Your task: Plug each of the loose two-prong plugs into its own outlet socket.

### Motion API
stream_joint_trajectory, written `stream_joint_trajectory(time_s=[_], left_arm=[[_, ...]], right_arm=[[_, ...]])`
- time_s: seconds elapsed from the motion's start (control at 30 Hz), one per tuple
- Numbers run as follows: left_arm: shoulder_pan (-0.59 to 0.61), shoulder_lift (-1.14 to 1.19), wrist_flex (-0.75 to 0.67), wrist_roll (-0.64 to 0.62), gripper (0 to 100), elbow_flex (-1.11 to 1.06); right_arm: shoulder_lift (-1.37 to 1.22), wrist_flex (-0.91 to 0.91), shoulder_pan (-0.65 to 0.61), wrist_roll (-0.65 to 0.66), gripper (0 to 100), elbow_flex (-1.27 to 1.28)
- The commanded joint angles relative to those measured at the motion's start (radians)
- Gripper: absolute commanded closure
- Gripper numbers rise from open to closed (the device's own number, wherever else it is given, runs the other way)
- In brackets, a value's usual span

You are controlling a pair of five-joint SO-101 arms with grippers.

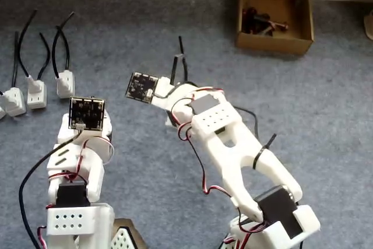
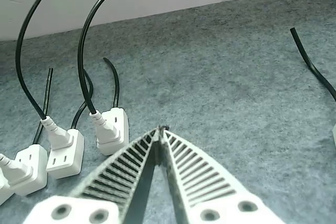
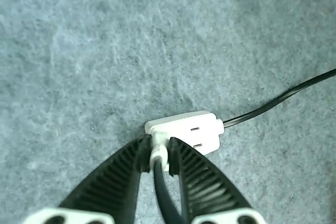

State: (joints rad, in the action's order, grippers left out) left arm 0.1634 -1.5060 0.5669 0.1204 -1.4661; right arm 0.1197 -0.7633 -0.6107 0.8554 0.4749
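Note:
My right gripper (image 3: 156, 142) has its black fingers shut on a white two-prong plug (image 3: 158, 157), whose black cord runs back between them. The plug's front touches the end of a white outlet socket (image 3: 185, 131) lying on the grey carpet, with a black cord (image 3: 278, 100) leaving its far end. My left gripper (image 2: 160, 130) is shut with nothing in it, hovering just to the right of four white sockets (image 2: 113, 129) (image 2: 65, 153) (image 2: 27, 163), at least three with a plug and cord in them. In the high view these sockets (image 1: 37, 93) lie at the far left, beside the left arm (image 1: 81, 144).
A cardboard box (image 1: 303, 42) with dark parts inside stands at the back right. The right arm (image 1: 233, 144) stretches diagonally across the middle of the carpet. Loose black cord ends (image 1: 180, 56) stick up beyond its wrist. A wall borders the carpet at the back.

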Motion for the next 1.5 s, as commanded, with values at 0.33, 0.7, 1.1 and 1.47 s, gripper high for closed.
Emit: stream_joint_trajectory(time_s=[0.33, 0.7, 1.1, 1.47], left_arm=[[0.001, -0.007, -0.018, -0.011, 99, 0.007], [0.001, -0.007, -0.048, -0.009, 99, -0.018], [-0.001, -0.007, -0.048, -0.009, 99, -0.018], [-0.071, 0.002, -0.044, -0.006, 99, -0.019]], right_arm=[[0.007, 0.021, 0.051, 0.015, 99.2, -0.015], [0.007, 0.021, 0.033, 0.015, 99.2, -0.010], [0.059, -0.162, 0.024, -0.117, 99.2, -0.117], [0.282, -0.337, 0.031, -0.278, 99.2, -0.154]])
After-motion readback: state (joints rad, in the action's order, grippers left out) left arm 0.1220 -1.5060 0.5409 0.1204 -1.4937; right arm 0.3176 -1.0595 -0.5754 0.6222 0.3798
